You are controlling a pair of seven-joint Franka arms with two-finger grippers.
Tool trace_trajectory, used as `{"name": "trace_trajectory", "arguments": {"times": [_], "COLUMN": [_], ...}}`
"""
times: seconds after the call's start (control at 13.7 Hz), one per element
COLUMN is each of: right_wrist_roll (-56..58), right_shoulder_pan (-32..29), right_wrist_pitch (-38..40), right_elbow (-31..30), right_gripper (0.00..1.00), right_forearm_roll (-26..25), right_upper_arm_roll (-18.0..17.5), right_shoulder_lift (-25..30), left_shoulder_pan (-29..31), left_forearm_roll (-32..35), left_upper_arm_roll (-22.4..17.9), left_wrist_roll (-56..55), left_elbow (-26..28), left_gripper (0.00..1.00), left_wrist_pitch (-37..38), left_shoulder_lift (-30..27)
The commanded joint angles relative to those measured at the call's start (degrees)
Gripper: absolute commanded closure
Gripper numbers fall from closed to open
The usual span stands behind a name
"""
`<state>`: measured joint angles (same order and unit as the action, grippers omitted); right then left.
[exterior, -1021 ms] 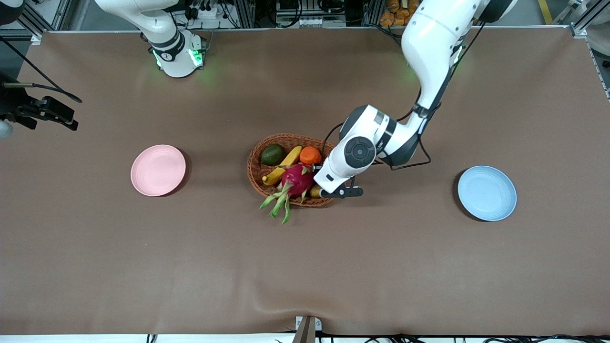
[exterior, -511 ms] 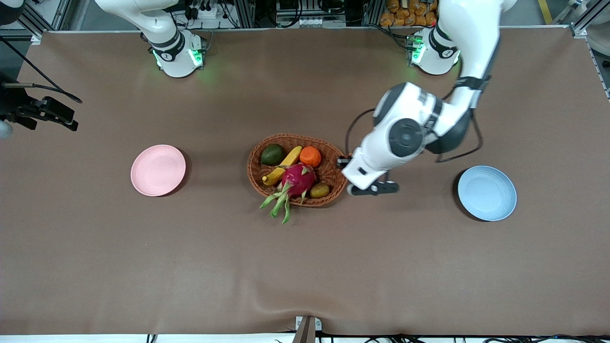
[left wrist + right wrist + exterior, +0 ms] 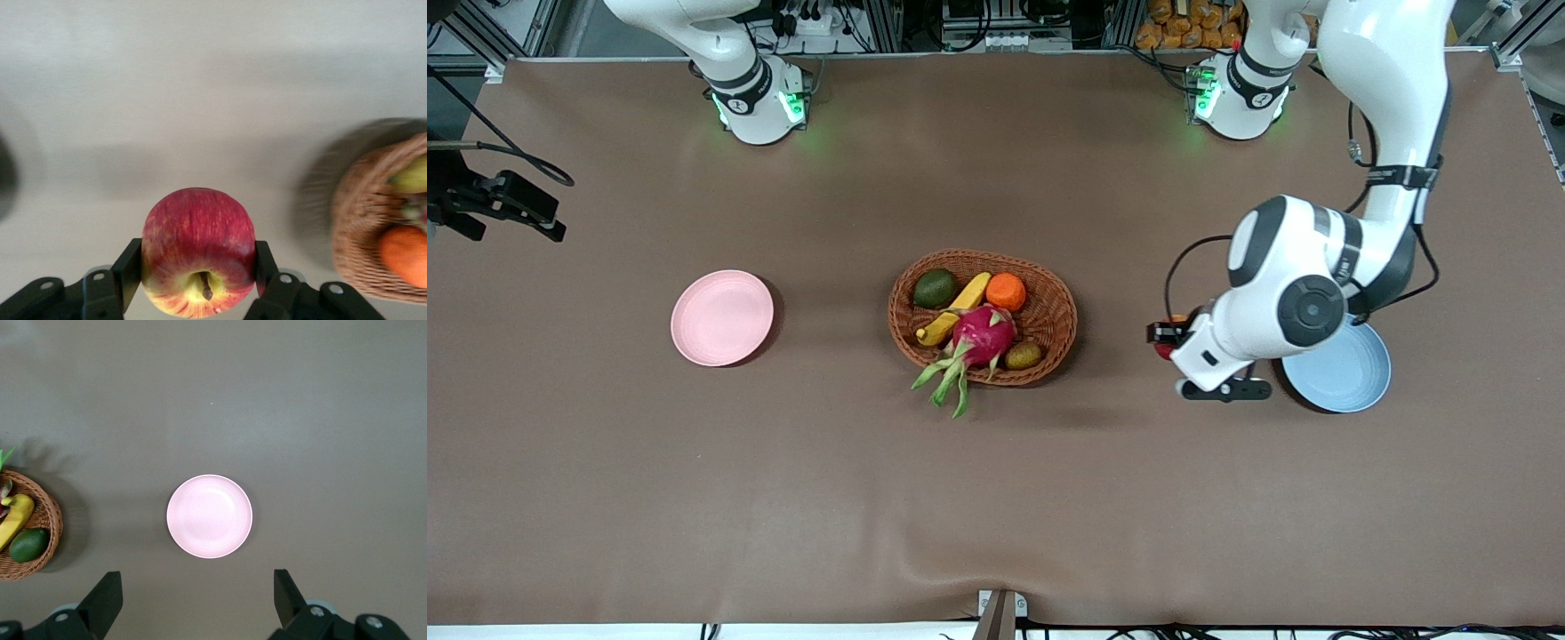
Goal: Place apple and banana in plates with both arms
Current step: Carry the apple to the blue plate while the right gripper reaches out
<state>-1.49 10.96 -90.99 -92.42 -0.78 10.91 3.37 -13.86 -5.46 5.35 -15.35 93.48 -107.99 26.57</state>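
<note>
My left gripper (image 3: 1165,339) is shut on the red and yellow apple (image 3: 198,233) and holds it over the bare table between the wicker basket (image 3: 1049,307) and the pale blue plate (image 3: 1352,378), about midway. A little of the apple (image 3: 1161,348) shows in the front view. The banana (image 3: 953,309) lies in the basket and also shows in the right wrist view (image 3: 15,520). My right gripper (image 3: 197,592) is open and empty, high over the pale pink plate (image 3: 209,516), which is empty (image 3: 721,317).
The basket (image 3: 360,233) also holds an avocado (image 3: 935,288), an orange (image 3: 1006,291), a magenta dragon fruit (image 3: 983,336) and a small brown fruit (image 3: 1024,356). Black gear with a cable (image 3: 503,200) hangs at the right arm's end of the table.
My left gripper has lifted the apple out of the basket and carried it toward the blue plate. The right arm has hardly moved.
</note>
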Motion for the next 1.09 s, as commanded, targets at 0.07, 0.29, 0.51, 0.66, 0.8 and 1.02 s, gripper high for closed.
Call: {"name": "trace_trajectory", "arguments": {"times": [0.07,0.29,0.51,0.66,0.8,1.02], "right_wrist_roll": [-10.3,-19.6,-27.7,-35.6,-42.9,-50.2], "right_shoulder_pan": [6.2,12.8,17.6,21.3,24.4,26.1], "right_wrist_pitch": [0.2,-0.6,-3.0,-4.6,-6.3,-8.7], "right_elbow": [0.1,0.0,0.0,0.0,0.0,-0.1], "right_gripper": [0.00,0.00,0.00,0.00,0.09,0.21], "right_forearm_roll": [0.0,0.0,0.0,0.0,1.0,6.6], "right_upper_arm_roll": [0.0,0.0,0.0,0.0,0.0,0.0], "right_shoulder_lift": [-2.9,-6.6,-10.7,-14.3,-17.9,-21.8], "left_shoulder_pan": [4.0,10.6,16.6,20.1,22.3,25.4], "left_forearm_roll": [5.3,7.9,8.0,8.0,8.0,9.3], "left_upper_arm_roll": [0.5,0.7,0.7,0.7,0.6,0.5], "left_wrist_roll": [2.9,11.6,19.9,25.5,29.6,34.9], "left_elbow": [8.1,14.3,16.5,17.0,18.3,18.7], "left_gripper": [0.76,0.76,0.76,0.76,0.76,0.76], "left_wrist_pitch": [-0.7,-6.2,-10.1,-12.8,-15.8,-20.0], "left_shoulder_lift": [-6.1,-8.2,-7.7,-6.4,-5.5,-2.9]}}
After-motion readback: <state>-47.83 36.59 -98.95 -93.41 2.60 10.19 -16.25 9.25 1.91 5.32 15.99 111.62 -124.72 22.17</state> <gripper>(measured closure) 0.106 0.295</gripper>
